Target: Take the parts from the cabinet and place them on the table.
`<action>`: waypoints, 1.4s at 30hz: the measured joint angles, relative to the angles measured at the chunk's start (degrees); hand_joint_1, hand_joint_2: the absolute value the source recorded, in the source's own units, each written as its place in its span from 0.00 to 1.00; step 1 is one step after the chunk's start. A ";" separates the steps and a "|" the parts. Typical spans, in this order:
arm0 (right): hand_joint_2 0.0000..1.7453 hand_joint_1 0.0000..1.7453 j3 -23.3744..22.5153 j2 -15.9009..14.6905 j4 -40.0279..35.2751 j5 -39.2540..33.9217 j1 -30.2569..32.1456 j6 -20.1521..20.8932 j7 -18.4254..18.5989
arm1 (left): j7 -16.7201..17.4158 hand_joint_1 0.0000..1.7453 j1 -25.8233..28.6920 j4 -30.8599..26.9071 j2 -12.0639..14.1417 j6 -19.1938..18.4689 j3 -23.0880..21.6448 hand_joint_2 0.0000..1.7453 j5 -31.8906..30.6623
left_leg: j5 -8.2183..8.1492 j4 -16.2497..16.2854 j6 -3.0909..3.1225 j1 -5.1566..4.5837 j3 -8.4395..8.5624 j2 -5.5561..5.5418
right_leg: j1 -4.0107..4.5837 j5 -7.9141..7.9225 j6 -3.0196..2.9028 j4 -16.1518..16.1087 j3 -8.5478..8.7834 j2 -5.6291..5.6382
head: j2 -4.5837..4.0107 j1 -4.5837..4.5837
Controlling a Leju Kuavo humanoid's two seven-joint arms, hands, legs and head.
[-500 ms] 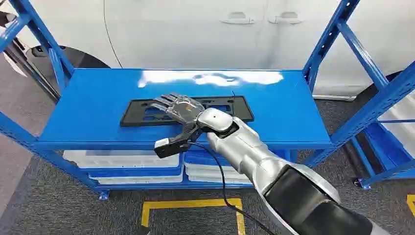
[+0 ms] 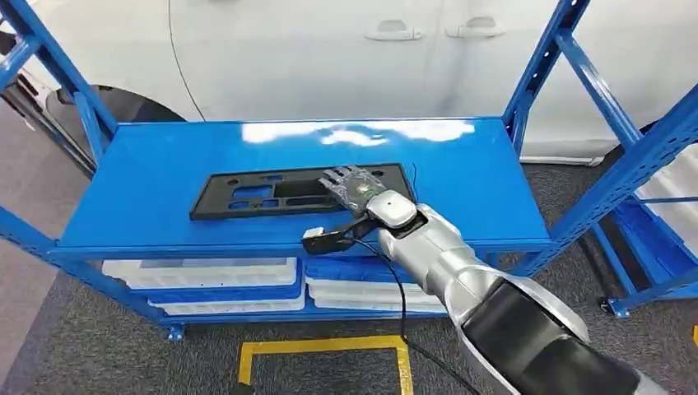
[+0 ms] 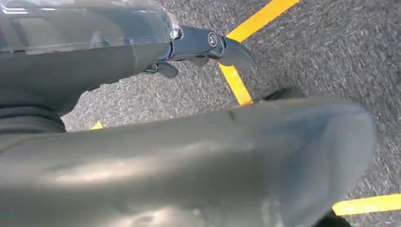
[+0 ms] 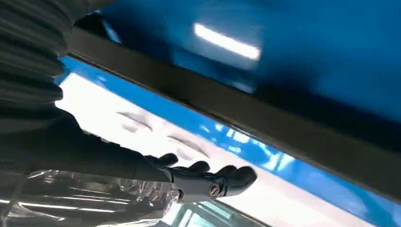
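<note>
A flat black plastic part (image 2: 247, 193) with several cut-outs lies lengthwise on the blue cabinet shelf (image 2: 469, 177). My right hand (image 2: 352, 186) is stretched flat over the right end of the part, fingers spread and pointing away from me, gripping nothing. In the right wrist view the dark fingers (image 4: 208, 178) reach out straight, with the part (image 4: 236, 113) as a dark bar beside them. My left hand (image 3: 203, 45) hangs above the grey carpet, holding nothing, fingers loosely extended.
Blue uprights (image 2: 539, 70) frame the shelf on both sides. White and blue bins (image 2: 206, 276) sit on the lower level. A white car (image 2: 329, 49) stands behind the cabinet. Another blue rack (image 2: 658, 222) is at the right. Yellow floor tape (image 2: 321, 344) marks the carpet.
My right hand has slid from the middle of the black part to its right end and come down a little lower. The view has shifted slightly. The part lies as before.
</note>
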 joint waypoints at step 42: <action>1.00 1.00 -22.89 -2.82 -27.99 -53.38 1.61 20.60 -25.62 | -3.02 0.00 1.83 0.00 0.33 2.29 2.05 0.00 4.06 | 5.03 -8.04 1.12 -0.10 3.53 -0.43 | 0.17 -1.90 1.49 2.59 -0.77 0.24 | 0.00 0.02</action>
